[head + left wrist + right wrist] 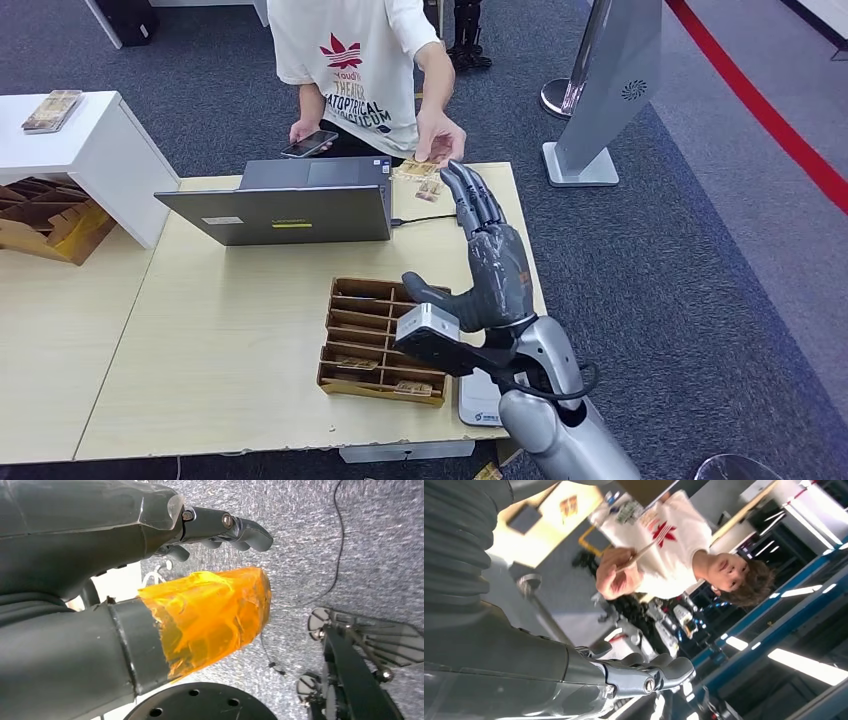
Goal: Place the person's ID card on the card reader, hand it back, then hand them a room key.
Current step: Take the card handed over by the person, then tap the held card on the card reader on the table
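**Right hand empty, person has a card at the far edge**

While the table [230, 330] carries the laptop [290, 205] and wooden key tray [375, 335], the right hand [485, 255] reaches up toward the far edge, fingers straight and loosely apart, holding nothing. The person's hand [437, 135] pinches a card [415, 170] there. Looks like a handover step; next it needs a grip. Left hand [220, 527] hangs with fingers extended, empty. The reader [480, 400] sits at the near edge.

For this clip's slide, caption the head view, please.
Right hand reaches, open, toward a card the person holds over the table.
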